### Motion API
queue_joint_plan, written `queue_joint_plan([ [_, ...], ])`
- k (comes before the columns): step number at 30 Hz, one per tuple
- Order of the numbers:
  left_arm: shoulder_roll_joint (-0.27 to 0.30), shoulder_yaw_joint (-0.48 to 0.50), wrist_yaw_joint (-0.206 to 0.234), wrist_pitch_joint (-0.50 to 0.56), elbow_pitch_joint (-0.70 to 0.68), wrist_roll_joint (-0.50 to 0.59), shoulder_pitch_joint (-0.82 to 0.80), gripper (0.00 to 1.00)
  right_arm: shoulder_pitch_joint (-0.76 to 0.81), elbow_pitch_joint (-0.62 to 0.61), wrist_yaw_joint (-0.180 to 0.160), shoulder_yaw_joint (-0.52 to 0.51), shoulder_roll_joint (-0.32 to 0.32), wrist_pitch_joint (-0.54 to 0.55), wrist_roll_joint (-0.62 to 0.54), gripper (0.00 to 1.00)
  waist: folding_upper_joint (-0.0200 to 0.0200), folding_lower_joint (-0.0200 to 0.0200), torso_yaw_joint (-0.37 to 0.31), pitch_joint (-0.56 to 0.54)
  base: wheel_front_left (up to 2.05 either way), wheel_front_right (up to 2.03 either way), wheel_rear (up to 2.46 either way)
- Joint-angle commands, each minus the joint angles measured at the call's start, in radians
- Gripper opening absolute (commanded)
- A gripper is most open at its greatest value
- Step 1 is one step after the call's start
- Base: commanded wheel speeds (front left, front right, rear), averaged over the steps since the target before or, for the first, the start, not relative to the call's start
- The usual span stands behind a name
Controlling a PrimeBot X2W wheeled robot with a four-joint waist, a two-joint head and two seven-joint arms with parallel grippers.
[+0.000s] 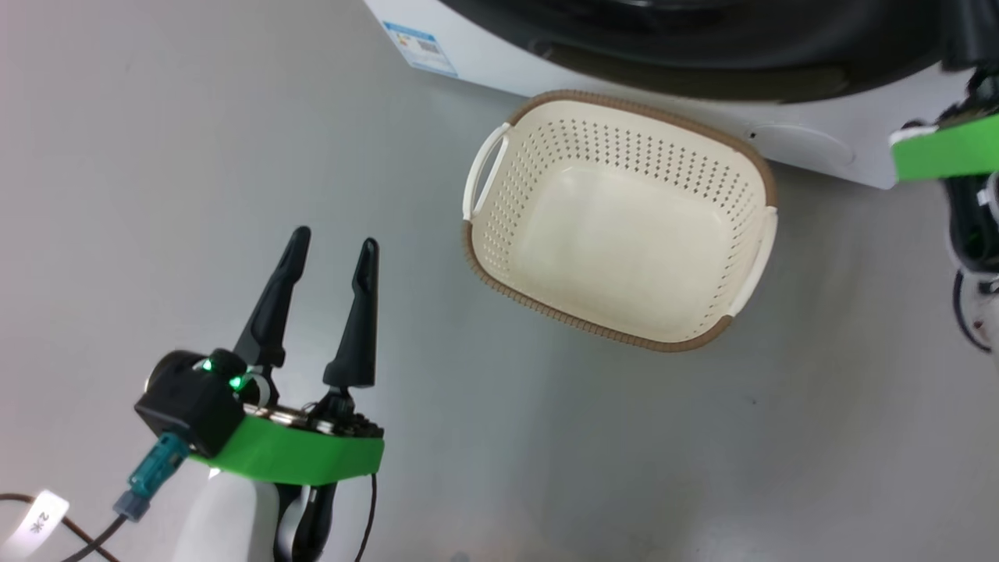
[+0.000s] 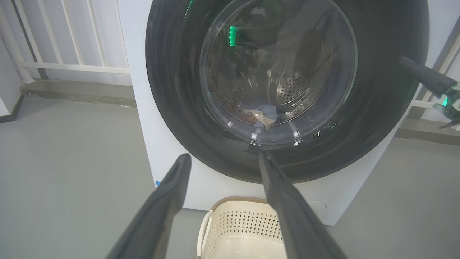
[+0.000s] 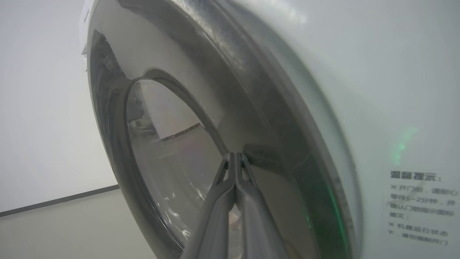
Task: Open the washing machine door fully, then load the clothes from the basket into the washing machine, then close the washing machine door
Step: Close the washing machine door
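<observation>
The washing machine [image 2: 169, 151] stands white ahead, its front bottom edge in the head view [image 1: 499, 62]. The washing machine door [image 2: 172, 72], a glossy black ring around clear glass, lies against the front. Behind the glass, light blue clothes [image 2: 264, 115] rest low in the steel drum. The cream basket [image 1: 624, 148] sits on the floor below the door with nothing in it, also in the left wrist view [image 2: 244, 223]. My left gripper [image 1: 334, 240] hangs open over the floor left of the basket. My right gripper [image 3: 234, 155] is shut, tips against the door's black rim [image 3: 273, 108].
Grey floor [image 1: 702, 468] spreads around the basket. A blue label sticker [image 1: 421, 47] marks the machine's lower corner. A white railing [image 2: 72, 36] runs behind the machine on the left. Printed text [image 3: 417, 201] is on the machine's front beside the door.
</observation>
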Motion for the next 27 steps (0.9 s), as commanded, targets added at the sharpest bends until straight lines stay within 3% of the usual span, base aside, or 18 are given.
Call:
queue_joint_plan([
  [1, 0.021, 0.030, -0.004, -0.006, -0.030, -0.006, -0.015, 1.00, -0.017, -0.014, 0.000, -0.010, 0.006, -0.008, 0.006, 0.00, 0.0000, -0.0001, 0.014, 0.015, 0.00, 0.00, 0.00],
  [11, 0.021, 0.025, -0.004, -0.006, -0.020, -0.005, -0.024, 1.00, -0.058, 0.016, 0.000, -0.082, 0.029, -0.008, 0.000, 0.00, 0.0000, -0.0001, 0.024, 0.019, 0.00, 0.00, 0.00],
  [25, 0.021, 0.047, -0.004, -0.006, 0.050, 0.030, 0.002, 1.00, 0.062, 0.011, 0.000, 0.041, 0.071, -0.008, 0.025, 0.00, 0.0000, -0.0001, -0.031, -0.075, 0.00, 0.00, 0.00],
  [27, 0.021, 0.058, -0.004, -0.006, 0.062, 0.039, 0.009, 1.00, 0.085, 0.008, 0.000, 0.048, 0.080, -0.008, 0.031, 0.06, 0.0000, -0.0001, -0.044, -0.093, 0.00, 0.00, 0.00],
])
